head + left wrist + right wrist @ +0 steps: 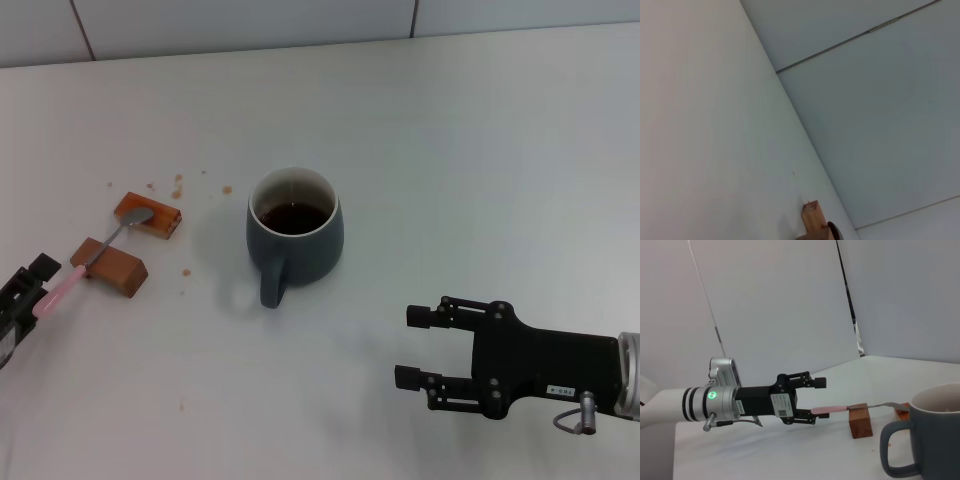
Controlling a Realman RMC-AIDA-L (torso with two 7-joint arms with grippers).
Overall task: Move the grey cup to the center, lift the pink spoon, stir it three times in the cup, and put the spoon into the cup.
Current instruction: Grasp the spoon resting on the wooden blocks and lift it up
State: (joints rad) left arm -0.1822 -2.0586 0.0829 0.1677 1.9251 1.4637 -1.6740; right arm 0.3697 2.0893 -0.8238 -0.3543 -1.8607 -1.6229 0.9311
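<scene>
Left pincer stands open around the pink handle end of the pink spoon, not yet closed. Spoon axis runs far-right across two brown blocks. Right pincer waits open, near-right of the grey cup at table centre.

Head cam: high, looks down. R wrist cam: low, side-on; both share grey cup.
</scene>
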